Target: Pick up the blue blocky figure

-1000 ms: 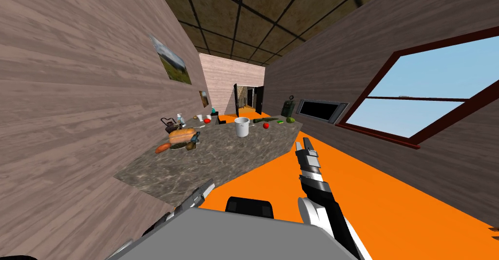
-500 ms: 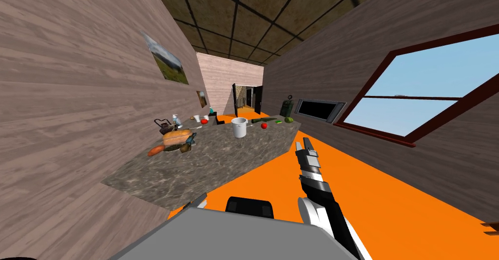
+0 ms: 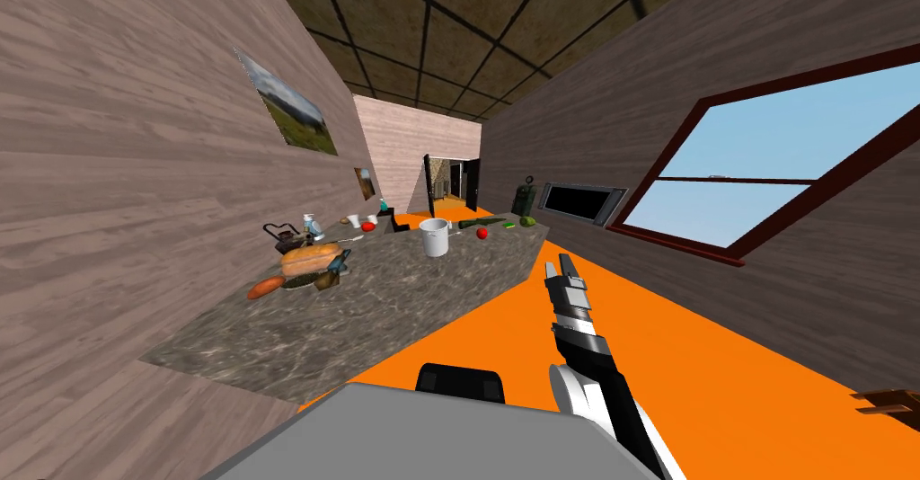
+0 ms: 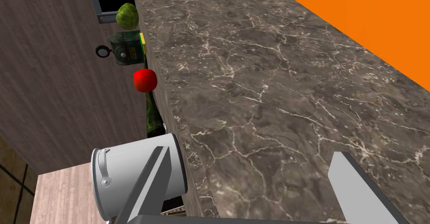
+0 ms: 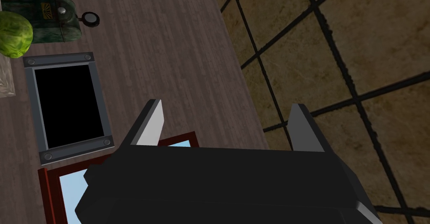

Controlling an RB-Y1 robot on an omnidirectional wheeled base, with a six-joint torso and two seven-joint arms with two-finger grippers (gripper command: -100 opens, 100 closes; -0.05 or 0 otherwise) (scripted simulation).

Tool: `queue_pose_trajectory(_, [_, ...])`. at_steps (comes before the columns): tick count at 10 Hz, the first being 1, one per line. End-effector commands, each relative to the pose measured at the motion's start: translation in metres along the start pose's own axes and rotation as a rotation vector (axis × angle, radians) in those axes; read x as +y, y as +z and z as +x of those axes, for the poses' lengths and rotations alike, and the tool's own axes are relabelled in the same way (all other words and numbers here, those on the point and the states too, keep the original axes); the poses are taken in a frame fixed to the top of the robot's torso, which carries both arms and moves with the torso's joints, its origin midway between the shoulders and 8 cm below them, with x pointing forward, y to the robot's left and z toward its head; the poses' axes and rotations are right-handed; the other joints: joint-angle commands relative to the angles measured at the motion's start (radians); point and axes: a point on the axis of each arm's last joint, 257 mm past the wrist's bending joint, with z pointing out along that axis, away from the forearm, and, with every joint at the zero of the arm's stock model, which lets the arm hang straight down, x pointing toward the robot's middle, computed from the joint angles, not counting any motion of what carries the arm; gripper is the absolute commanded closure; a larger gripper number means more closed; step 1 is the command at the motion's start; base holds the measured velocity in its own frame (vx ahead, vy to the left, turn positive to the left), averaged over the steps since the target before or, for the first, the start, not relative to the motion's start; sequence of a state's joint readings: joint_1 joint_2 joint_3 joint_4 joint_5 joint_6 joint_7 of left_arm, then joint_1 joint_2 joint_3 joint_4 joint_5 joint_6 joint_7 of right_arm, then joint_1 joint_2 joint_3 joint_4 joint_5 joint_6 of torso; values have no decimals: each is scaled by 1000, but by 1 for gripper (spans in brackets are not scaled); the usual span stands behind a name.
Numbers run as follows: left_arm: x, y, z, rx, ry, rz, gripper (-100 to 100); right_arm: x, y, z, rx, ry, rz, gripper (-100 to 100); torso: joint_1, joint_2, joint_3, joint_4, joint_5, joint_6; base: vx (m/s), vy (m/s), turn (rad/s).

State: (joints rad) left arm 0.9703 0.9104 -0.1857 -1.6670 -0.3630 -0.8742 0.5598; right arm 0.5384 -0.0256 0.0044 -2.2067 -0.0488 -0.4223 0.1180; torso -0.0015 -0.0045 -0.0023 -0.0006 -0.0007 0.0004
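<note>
Small blue-grey figure (image 3: 339, 262), beside bread loaf (image 3: 310, 257), marble counter (image 3: 404, 295)

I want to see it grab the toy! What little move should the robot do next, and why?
Probably swing the left tool toward the blue blocky figure. It stands open by the marble counter, but it faces bare marble, while the figure lies beside the bread loaf.
</note>
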Motion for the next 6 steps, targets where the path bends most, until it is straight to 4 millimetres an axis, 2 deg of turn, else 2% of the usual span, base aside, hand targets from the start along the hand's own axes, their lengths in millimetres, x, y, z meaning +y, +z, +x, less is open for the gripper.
queue_pose_trajectory(1, [14,-15,11,26,-18,-48,-100,0,0,0,0,0,0,0,0,0,0,0,0,0,59,-31,-50])
queue_pose_trajectory(2, [29,-34,17,44,-54,-108,-100,0,0,0,0,0,0,0,0,1,0,0,0,0,48,-32,-87])
queue_pose_trajectory(3, [30,-37,17,52,-52,-117,-100,0,0,0,0,0,0,0,1,1,0,0,0,0,38,-24,-58])
queue_pose_trajectory(4, [44,-57,23,65,-90,-178,-100,0,0,0,0,0,0,0,1,2,1,0,0,0,39,-22,-108])
queue_pose_trajectory(5, [45,-60,23,75,-86,-189,-100,0,0,0,0,0,0,0,1,2,1,0,0,0,39,-12,-71])
queue_pose_trajectory(6, [59,-82,28,86,-127,-253,-100,0,0,0,0,0,0,0,2,2,1,0,0,0,58,-8,-158])
